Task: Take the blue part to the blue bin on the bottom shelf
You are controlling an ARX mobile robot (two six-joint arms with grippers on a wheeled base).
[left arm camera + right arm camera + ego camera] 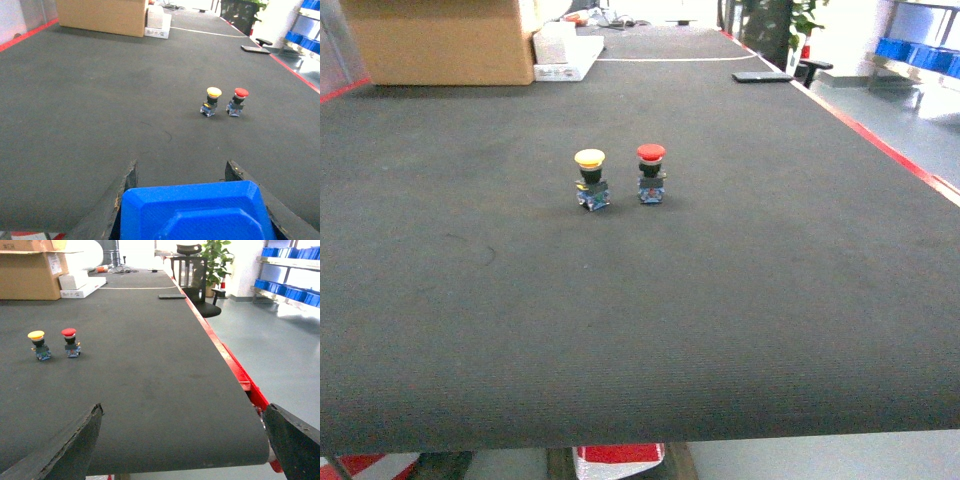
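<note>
The blue part [195, 210] fills the bottom of the left wrist view as a bright blue chamfered block. My left gripper [182, 170] is shut on it, with a dark finger pressed against each side, in front of the black table mat [100, 110]. My right gripper [182, 407] stands open near the table's front right corner, with only mat between its fingers [75, 445]. Neither gripper shows in the head view. Far off at the right, rows of blue bins [290, 290] sit on steel rack shelves [280, 262]. I cannot tell which is the blue bin or the bottom shelf.
A yellow-capped push-button [591, 178] and a red-capped one [651, 172] stand side by side mid-table. At the far end are a cardboard box [440, 40], a white box [565, 55] and a flat black device [763, 76]. A red strip [890, 150] edges the table's right side, with a black chair [197, 285] beyond it.
</note>
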